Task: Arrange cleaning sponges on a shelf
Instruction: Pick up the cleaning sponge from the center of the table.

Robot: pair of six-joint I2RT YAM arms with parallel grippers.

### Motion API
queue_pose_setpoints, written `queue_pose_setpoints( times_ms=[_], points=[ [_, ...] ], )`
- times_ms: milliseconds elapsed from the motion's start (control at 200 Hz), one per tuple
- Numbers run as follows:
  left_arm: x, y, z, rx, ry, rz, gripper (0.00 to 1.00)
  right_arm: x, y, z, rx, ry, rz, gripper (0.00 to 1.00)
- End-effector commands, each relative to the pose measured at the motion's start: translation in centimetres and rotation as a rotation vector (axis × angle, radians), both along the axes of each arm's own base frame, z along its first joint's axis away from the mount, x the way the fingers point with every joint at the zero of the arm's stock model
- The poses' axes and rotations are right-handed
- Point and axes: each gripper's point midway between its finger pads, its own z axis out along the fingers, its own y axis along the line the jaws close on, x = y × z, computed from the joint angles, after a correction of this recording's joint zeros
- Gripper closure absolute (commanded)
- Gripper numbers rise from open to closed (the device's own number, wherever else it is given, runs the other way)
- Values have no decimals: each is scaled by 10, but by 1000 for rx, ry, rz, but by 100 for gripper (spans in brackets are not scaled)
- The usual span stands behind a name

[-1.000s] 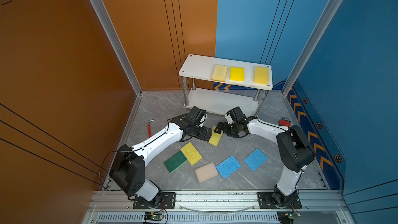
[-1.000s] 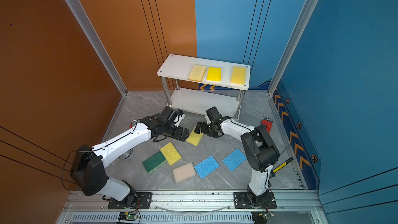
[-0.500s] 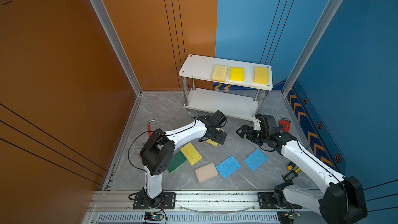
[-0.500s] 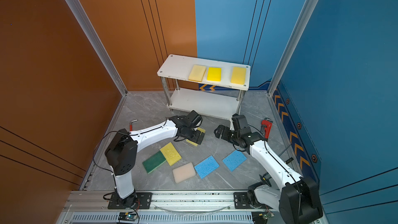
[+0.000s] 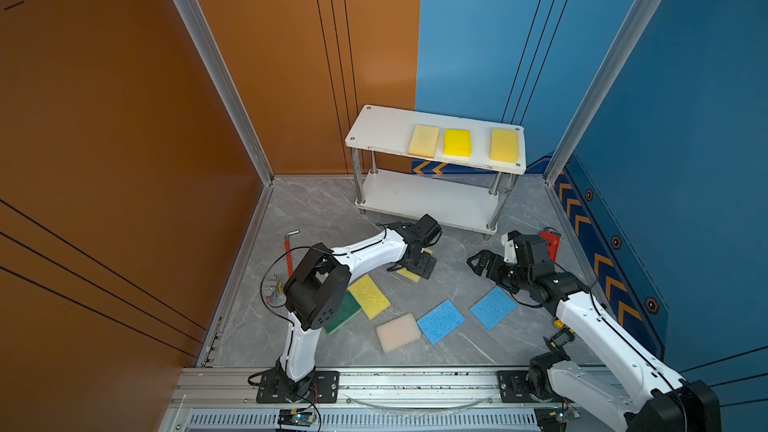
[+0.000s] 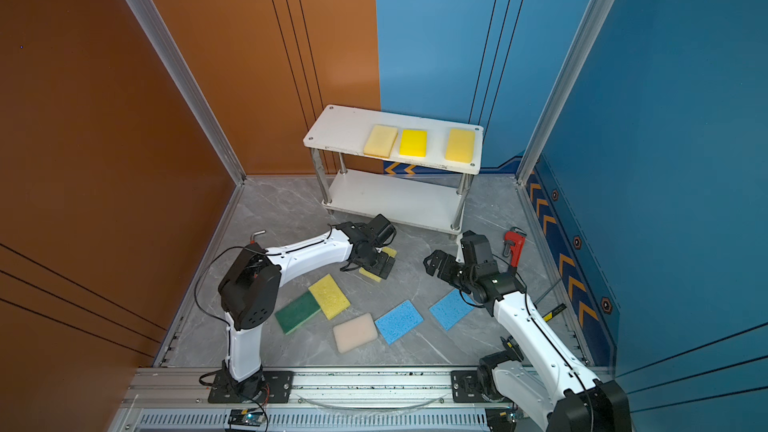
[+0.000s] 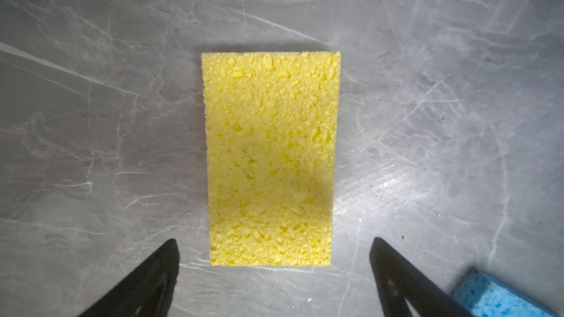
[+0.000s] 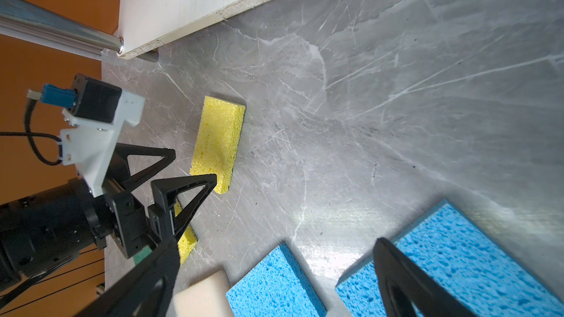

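A: What is the sponge under the left arm like?

B: The porous sponge (image 7: 270,160) is a thin, flat, pale-yellow rectangle. Its face is pitted with coarse open pores and its edges are cut straight. It lies flat on the floor (image 7: 91,86), a smooth grey slab veined white like marble, in front of the shelf (image 5: 378,130).

A: And the tool over it?

B: The left gripper (image 7: 273,240) has black triangular open-frame fingers, spread wide. They straddle one short end of the porous sponge, with floor showing on either side of it. Nothing is gripped. Whether the tips touch the floor I cannot tell.

A: The other arm?

B: The right gripper (image 5: 478,261) is just as wide and holds nothing. It hangs near the shelf's front corner, with bare floor between it and the porous sponge.

A: The shelf itself?

B: It has two white boards on chrome posts. Three thick sponges (image 5: 424,141) (image 5: 457,142) (image 5: 504,144), smooth-faced and round-cornered, sit in a row on the top board.

A: The rest?

B: On the floor, a second porous sponge (image 5: 369,296) touches a green sponge (image 5: 345,311). A smooth beige sponge (image 5: 398,332) and two pitted blue sponges (image 5: 441,322) (image 5: 493,307) lie beside them.
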Motion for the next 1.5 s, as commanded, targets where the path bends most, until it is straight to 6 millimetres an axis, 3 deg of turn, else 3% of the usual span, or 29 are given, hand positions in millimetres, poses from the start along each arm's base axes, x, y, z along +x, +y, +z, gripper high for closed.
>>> queue_pose_setpoints(
  times_ms=[0, 1086, 1416, 1436, 1496],
  points=[
    [-7, 5, -15, 53, 33, -23, 2, -6, 0, -3, 20, 28, -13, 0],
    [-13, 14, -54, 93, 127, 26, 0, -4, 16, 0, 30, 25, 17, 0],
    [-13, 16, -48, 89, 126, 28, 13, -6, 16, -2, 29, 25, 23, 0],
    [-13, 16, -47, 90, 125, 26, 18, -6, 17, -2, 30, 26, 24, 0],
    [-13, 17, -45, 87, 120, 26, 20, -5, 17, -1, 30, 24, 25, 0]
  ],
)
